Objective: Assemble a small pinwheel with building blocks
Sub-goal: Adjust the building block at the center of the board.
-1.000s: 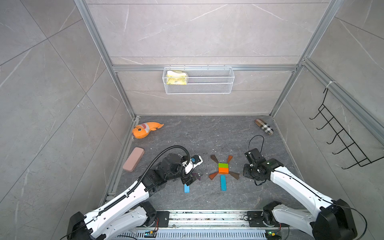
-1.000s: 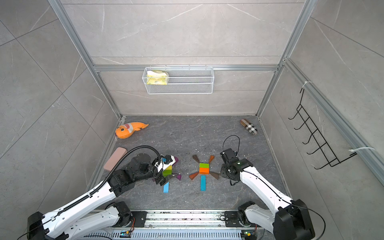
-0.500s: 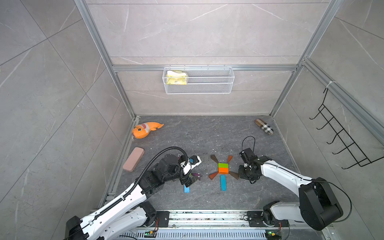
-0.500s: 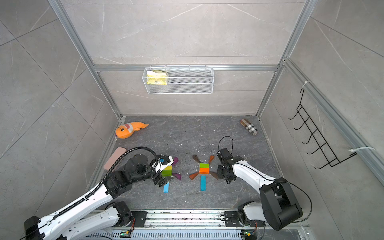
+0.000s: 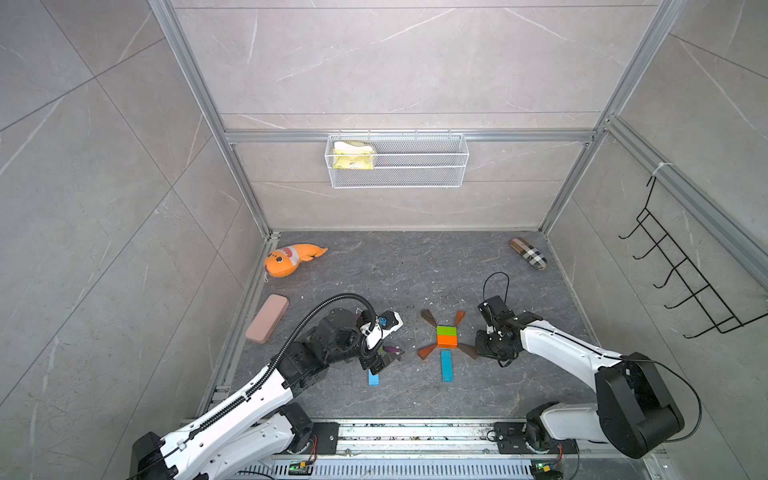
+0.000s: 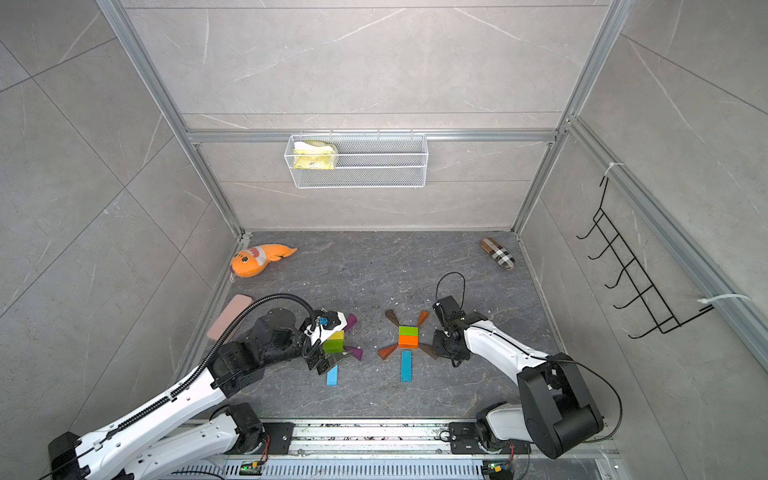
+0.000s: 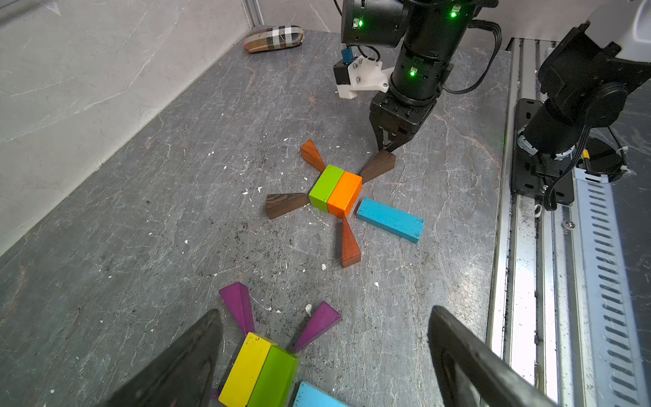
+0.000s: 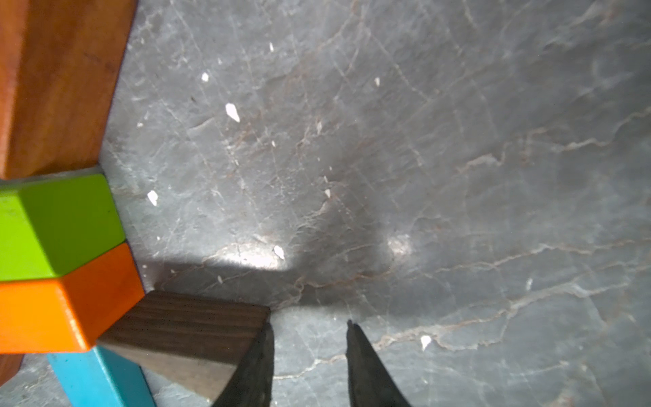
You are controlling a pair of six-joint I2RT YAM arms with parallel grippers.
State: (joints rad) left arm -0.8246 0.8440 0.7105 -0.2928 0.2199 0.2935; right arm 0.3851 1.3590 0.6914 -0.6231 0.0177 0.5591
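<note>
Your right tool (image 8: 310,327) stands barely parted with nothing in it — one tip rests against the outer end of the dark brown wedge (image 8: 183,327). Your left tool (image 7: 326,313) gapes wide and empty over the yellow-green brick pair (image 7: 260,373).

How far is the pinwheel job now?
Done: four brown wedges and a blue bar lie around the green brick and orange brick. In hand: right claw, empty, at one dark wedge; left claw open over the yellow brick. Remaining: only two purple wedges show; others may be hidden.
</note>
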